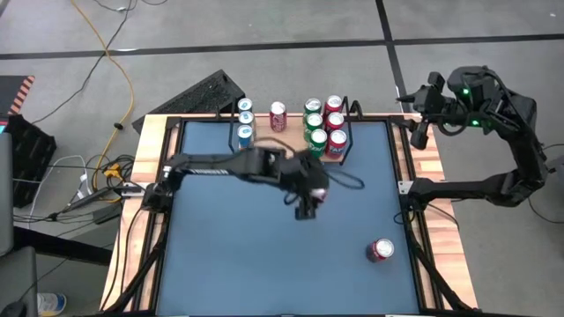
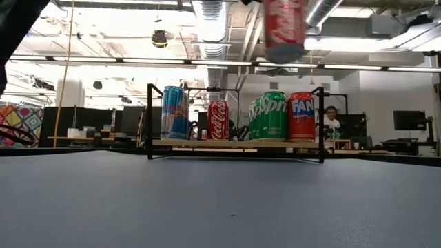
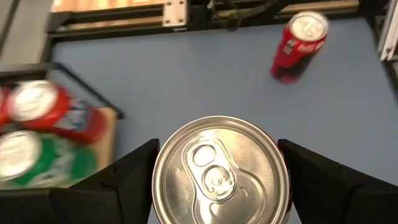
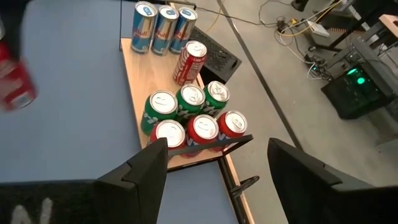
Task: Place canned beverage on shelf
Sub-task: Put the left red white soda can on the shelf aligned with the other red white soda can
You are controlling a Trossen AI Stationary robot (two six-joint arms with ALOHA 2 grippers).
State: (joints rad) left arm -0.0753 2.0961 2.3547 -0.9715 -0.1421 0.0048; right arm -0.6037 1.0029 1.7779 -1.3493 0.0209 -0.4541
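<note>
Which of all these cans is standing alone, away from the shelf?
The red can on the bare blue table, near the right edge; the others crowd the shelf or sit in the left gripper.

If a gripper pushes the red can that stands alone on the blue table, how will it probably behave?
The lone red can stands upright, tall and narrow, so a high push would probably tip it. Its round body would then likely roll. Its smooth metal may slip.

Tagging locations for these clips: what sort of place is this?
Most likely a robotics lab or workshop in an open industrial hall: exposed ceiling ducts, cables across the grey floor, and desks with a monitor behind the test table.
</note>
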